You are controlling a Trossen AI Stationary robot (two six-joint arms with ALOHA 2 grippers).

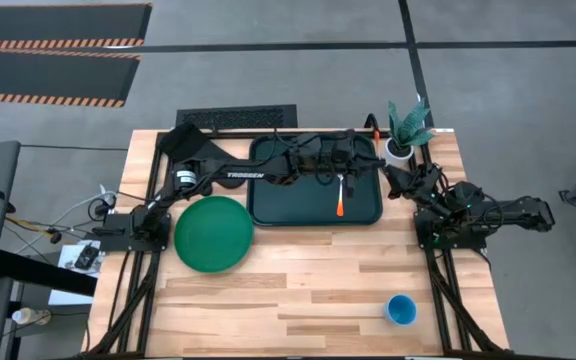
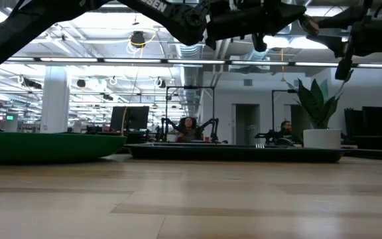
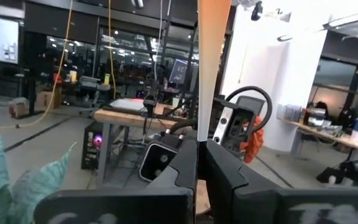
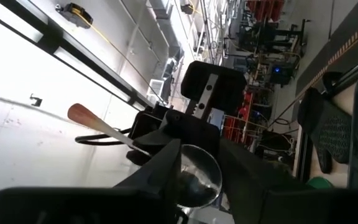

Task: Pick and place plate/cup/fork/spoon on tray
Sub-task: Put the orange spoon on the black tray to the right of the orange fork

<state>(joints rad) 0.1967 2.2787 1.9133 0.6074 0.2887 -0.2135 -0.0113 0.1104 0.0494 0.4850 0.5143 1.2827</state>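
Fingers of the left gripper pinch the spoon over the tray's right end, while the right gripper closes on it near the tabletop's right edge.

The plate is green, the cup blue, the tray dark green-black; the spoon has a silver bowl and orange handle, and the table is pale wood.

1. A white pot with a green plant stands at the table's 1 o'clock edge.
2. A black oven mitt lies at 11 o'clock.
3. Striped floor mats lie beyond, about 10 o'clock.
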